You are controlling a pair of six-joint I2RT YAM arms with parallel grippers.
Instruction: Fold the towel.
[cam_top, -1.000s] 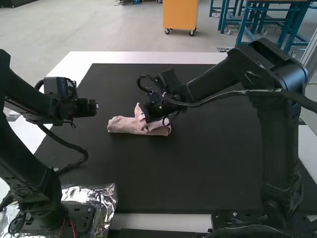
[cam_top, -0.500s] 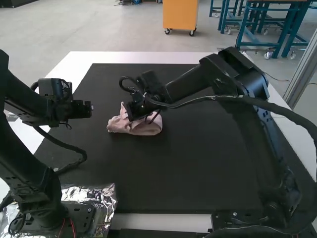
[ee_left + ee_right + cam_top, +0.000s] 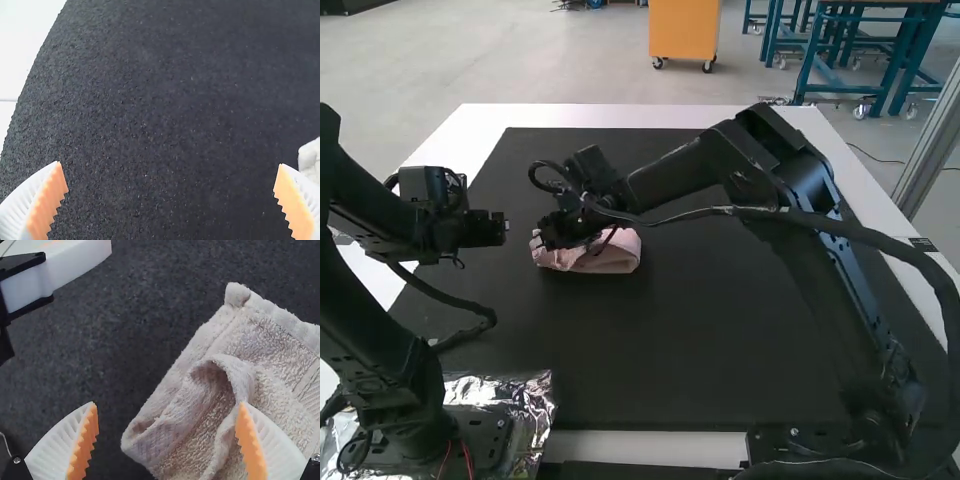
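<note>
Pink towel: small and rumpled, partly folded over itself; its terry cloth curls up in a raised loop, and a flatter woven band runs near one edge.
Black mat: carries the towel left of centre, toward the far side; its dark surface stretches broadly near and right of the cloth, giving room to move.
White tabletop: borders the mat beyond its far edge and along its slanting left edge.
Right end effector: wide, above the towel's left part; one finger overlaps the folded cloth, the other is over the mat beside it. Contact: cannot tell.
Left end effector: wide as well, a little left of the towel and apart from it.
</note>
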